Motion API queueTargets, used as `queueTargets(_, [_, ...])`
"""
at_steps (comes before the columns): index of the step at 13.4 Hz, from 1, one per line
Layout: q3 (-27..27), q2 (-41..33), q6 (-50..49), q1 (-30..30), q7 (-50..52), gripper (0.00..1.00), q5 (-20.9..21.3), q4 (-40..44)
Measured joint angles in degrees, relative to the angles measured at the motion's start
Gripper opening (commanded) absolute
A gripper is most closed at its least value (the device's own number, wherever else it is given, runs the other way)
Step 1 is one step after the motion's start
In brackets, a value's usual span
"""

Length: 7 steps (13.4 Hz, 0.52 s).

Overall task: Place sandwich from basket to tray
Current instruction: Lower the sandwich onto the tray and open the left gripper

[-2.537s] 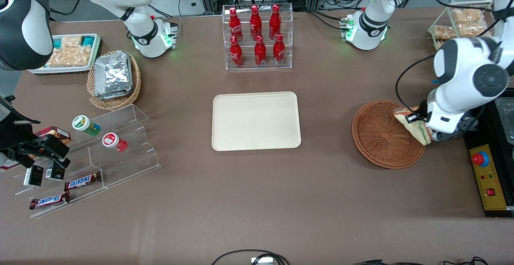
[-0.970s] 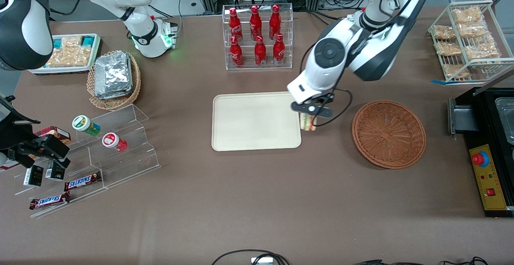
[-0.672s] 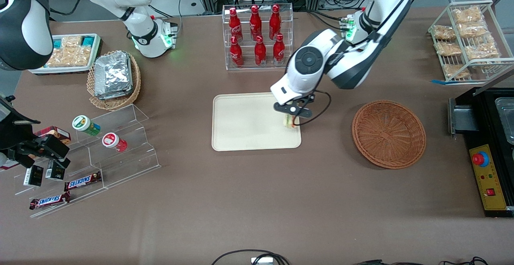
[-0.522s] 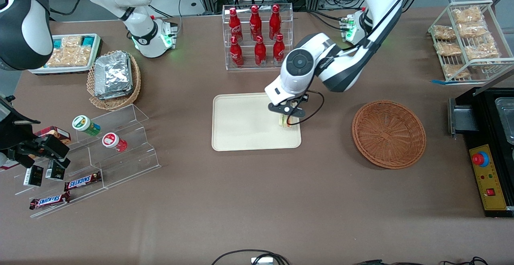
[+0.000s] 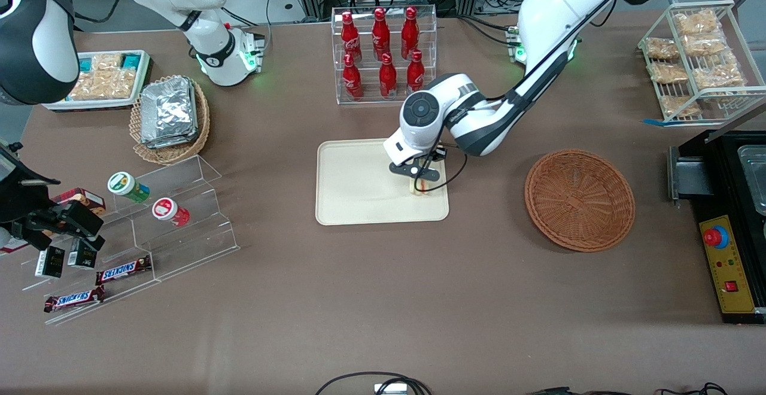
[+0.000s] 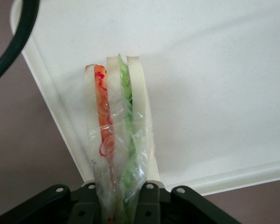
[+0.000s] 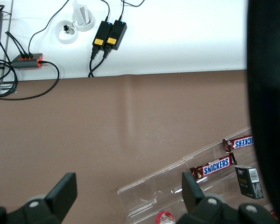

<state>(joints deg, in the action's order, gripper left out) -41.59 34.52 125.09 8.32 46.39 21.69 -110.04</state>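
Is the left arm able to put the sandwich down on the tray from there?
Probably yes. The gripper is shut on the sandwich, which hangs right over the tray near its rim, and nothing else lies on the tray beneath it.

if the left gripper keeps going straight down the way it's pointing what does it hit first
Probably the flat cream-beige tray. The left gripper is shut on the clear-wrapped triangular sandwich, whose tip hangs over the tray near its rim; the remaining gap is unclear.
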Motion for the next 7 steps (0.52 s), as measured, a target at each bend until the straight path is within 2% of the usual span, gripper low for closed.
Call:
queueTargets(1, [0.03, 0.67, 0.07, 0.25, 0.74, 0.04, 0.77, 0.15])
queueTargets(3, [0.08, 1.24, 0.09, 0.32, 1.13, 0.24, 1.12, 0.52])
queueTargets(4, [0.14, 1.26, 0.09, 0.32, 1.28, 0.38, 1.13, 0.65])
queueTargets(5, [0.15, 1.26, 0.09, 0.32, 1.76, 0.43, 1.14, 0.75])
queueTargets(7, [0.15, 1.34, 0.09, 0.32, 2.92, 0.62, 1.16, 0.77])
